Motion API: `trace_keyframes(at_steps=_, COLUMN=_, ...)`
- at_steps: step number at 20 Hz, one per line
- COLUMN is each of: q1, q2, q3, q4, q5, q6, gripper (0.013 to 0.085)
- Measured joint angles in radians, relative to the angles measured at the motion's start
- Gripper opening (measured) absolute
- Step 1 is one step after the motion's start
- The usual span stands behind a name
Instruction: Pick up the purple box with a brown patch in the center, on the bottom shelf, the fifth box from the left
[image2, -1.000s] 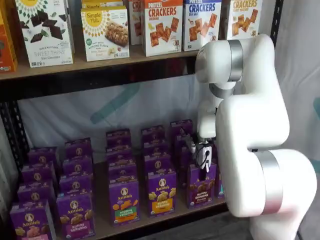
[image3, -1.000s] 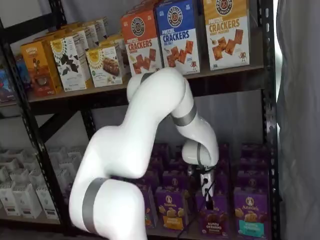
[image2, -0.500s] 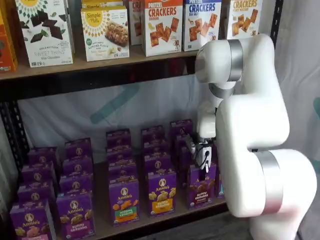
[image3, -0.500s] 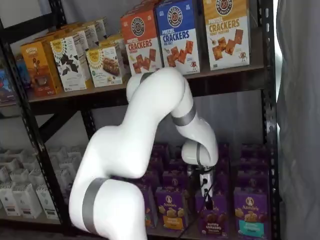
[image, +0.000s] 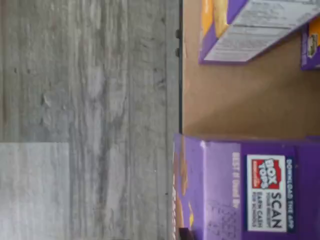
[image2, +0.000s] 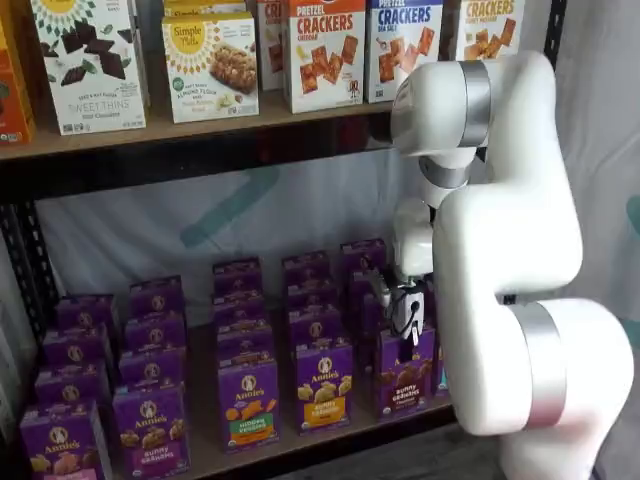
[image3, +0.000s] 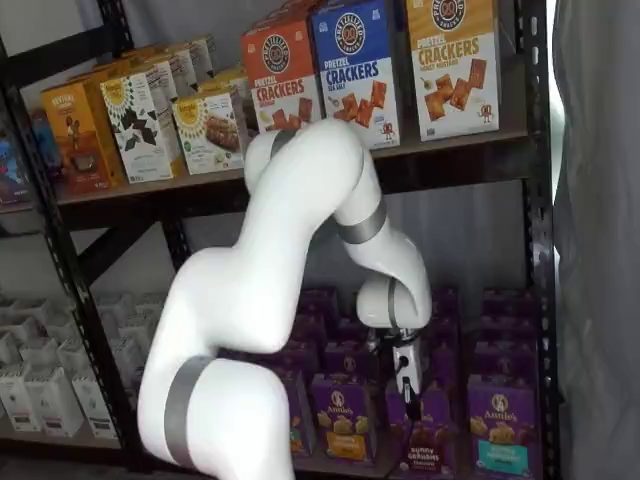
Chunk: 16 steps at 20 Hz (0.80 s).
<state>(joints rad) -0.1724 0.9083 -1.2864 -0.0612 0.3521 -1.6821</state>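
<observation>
Purple box (image2: 403, 373) directly beneath jaws (gap not discernible), front row, bottom shelf (image2: 300, 440).

The purple box (image2: 403, 372) is standing upright at the front edge of the bottom shelf (image2: 300, 440), directly under the pincer (image2: 405, 335). It is showing dark brown snacks mid-front and white "bunny grahams" lettering in both shelf views (image3: 428, 445). The light-brown surface is sitting in a black frame, showing bare board just beside the box's top (image: 250, 190).
</observation>
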Motion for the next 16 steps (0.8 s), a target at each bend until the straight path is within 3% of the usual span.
trace_keyframes(at_steps=10, q1=0.013, q2=-0.185, q3=0.219, q4=0.056, q5=-0.02, q6=-0.038, gripper=0.033)
trace_keyframes(at_steps=16, q1=0.023, q2=-0.343, q3=0.377, q4=0.002, q5=-0.016, q6=0.022, gripper=0.033)
